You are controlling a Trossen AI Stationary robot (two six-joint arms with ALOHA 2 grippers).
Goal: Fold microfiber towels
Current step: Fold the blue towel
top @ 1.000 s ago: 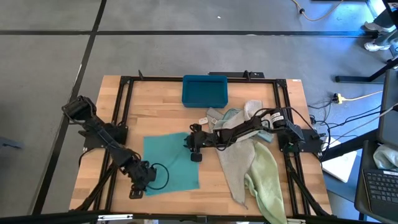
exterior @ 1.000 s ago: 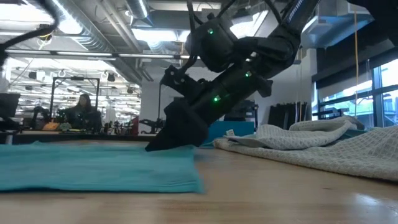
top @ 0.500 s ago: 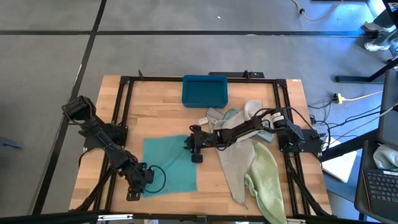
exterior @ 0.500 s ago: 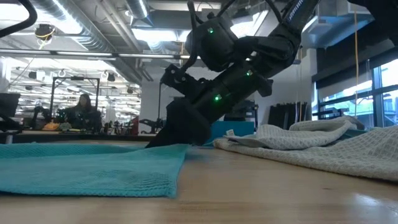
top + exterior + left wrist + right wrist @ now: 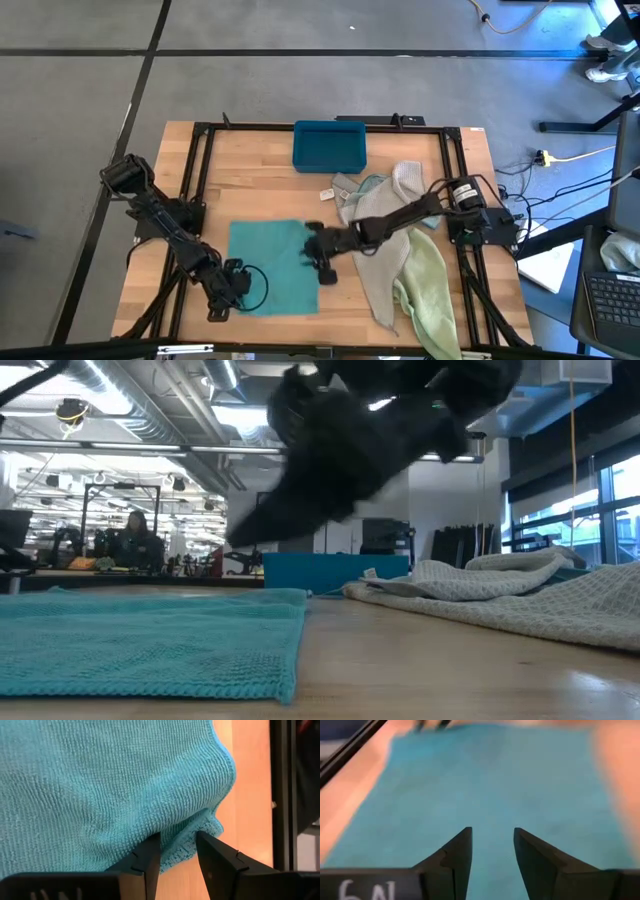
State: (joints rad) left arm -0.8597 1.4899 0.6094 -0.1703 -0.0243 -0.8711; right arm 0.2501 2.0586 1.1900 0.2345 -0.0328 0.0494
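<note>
- Jaws first: the left gripper [image 5: 177, 851], low at the near-left corner of the flat teal microfiber towel [image 5: 272, 267], stands parted with a puckered bit of the cloth's hem bunched between its two fingers, seemingly a light pinch, though whether it truly bites cannot be told; the right gripper [image 5: 492, 851] is parted too, nothing between its fingers, looking down on teal cloth.
- Position: the teal towel lies spread on the pale wooden table [image 5: 250, 170], left of centre, its edges roughly square to the table's sides and no long axis to speak of.
- Key relation: the right gripper [image 5: 322, 262] hovers over the towel, just inside its right edge; the left gripper [image 5: 226, 292] sits at the opposite near corner. Each arm is close to its own side of the cloth, which looks to suit a two-handed fold.
- Count: one teal towel laid out; in the heap to the right, a pale grey-beige waffle-weave towel [image 5: 378, 262], a pale green towel [image 5: 428, 290] trailing toward the near edge, and a sliver of pale blue cloth [image 5: 368, 187]; a fifth cannot be picked out.
- One rigid teal-blue plastic bin [image 5: 329, 146] stands at the far edge.
</note>
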